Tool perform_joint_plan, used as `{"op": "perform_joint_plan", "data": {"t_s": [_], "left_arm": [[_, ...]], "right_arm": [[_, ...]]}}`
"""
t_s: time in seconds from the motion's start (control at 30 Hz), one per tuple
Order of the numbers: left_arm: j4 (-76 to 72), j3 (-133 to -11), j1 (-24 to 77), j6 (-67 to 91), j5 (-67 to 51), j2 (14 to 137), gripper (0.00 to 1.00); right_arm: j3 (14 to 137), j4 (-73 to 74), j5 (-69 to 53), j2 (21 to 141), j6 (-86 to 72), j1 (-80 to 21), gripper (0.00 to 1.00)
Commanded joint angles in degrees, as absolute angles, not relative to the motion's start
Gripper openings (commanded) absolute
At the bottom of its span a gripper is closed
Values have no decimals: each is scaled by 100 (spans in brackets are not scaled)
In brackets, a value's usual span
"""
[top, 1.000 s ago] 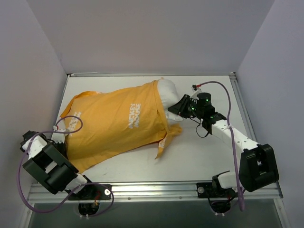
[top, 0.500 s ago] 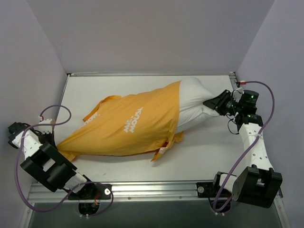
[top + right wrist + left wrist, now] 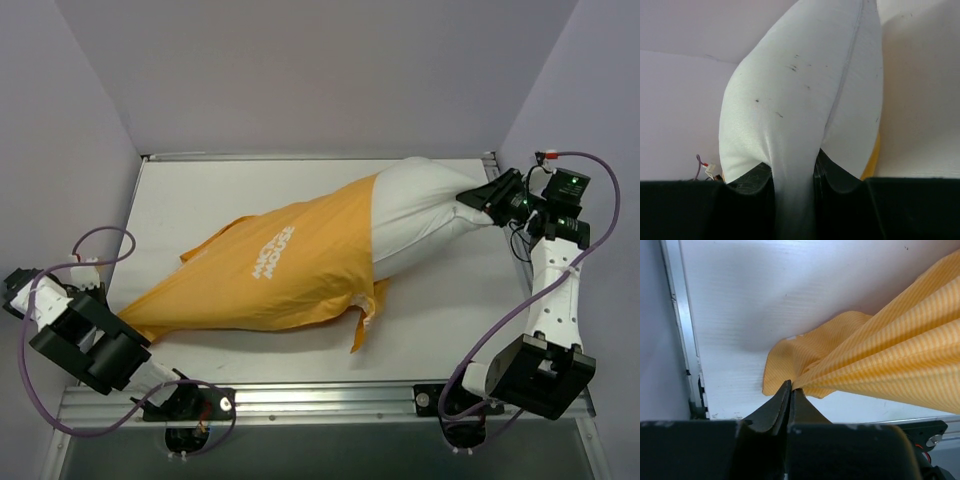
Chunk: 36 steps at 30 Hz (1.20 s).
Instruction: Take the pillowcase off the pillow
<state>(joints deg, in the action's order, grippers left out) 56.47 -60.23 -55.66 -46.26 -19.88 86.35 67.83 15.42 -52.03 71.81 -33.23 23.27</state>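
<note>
The orange-yellow pillowcase [image 3: 280,265] lies stretched slantwise across the table, its print facing up. It covers the left part of the white pillow [image 3: 420,215], whose right end sticks out of the open mouth. My right gripper [image 3: 478,197] is shut on the pillow's far-right corner. In the right wrist view the pillow [image 3: 800,90] is pinched in that gripper [image 3: 794,170], and a sliver of pillowcase [image 3: 872,160] shows behind. My left gripper [image 3: 791,387] is shut on the pillowcase's gathered left corner [image 3: 805,355]. In the top view my own left arm hides it.
The white table [image 3: 440,320] has a metal rail along its front edge [image 3: 330,395] and its left edge [image 3: 682,340]. Grey walls stand close on three sides. Purple cables loop by both arms [image 3: 100,240].
My right gripper has pulled the pillow's end right and back, baring more white pillow. My left arm has moved left with the pillowcase corner, stretching the fabric.
</note>
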Motion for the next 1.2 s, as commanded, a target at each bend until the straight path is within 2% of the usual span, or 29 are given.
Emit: {"op": "perform_joint_plan", "data": {"t_s": [0.0,0.6,0.7,0.73,0.77,0.83,0.87,0.9,1.0,1.03,1.1,1.17], "left_arm": [[3621,-6644,-6240,-5212,-404,8868,2],[3340,-6644,-6425,-5590,-272,8947,2],[3698,-6880,-6416,-5607,-569,8947,2],[4379,-6978,-6390,-5808,-867,8912,2],[4716,-7048,-6224,-5879,-1323,8834,2],[5296,-7023,-5838,-5741,-1450,8684,4],[5456,-6962,-5305,-5670,-1546,8527,7],[5562,-6830,-5021,-5495,-1608,8438,16],[5774,-6671,-4065,-5248,-1906,8078,33],[5853,-6636,-3895,-5177,-1977,8008,44],[6063,-6662,-3597,-5273,-2318,7884,56],[6572,-6758,-3498,-5667,-2530,7823,97]], "right_arm": [[8032,-71,-3744,7259,-3446,3225,0],[10959,870,-3392,8349,-3146,3278,0],[10917,870,-3437,8359,-3173,3086,0],[10751,861,-3384,8228,-3155,2920,0],[10201,740,-3305,8122,-3138,2439,0],[9461,511,-3034,7763,-3173,1892,0],[9109,310,-2945,7665,-3208,1655,0],[8479,195,-2866,7577,-3252,1270,0],[7632,-104,-2681,7339,-3375,871,0],[7516,-114,-2672,7304,-3375,844,0],[7357,-106,-2681,7277,-3331,809,0],[7234,-70,-2724,7304,-3270,800,0]]}}
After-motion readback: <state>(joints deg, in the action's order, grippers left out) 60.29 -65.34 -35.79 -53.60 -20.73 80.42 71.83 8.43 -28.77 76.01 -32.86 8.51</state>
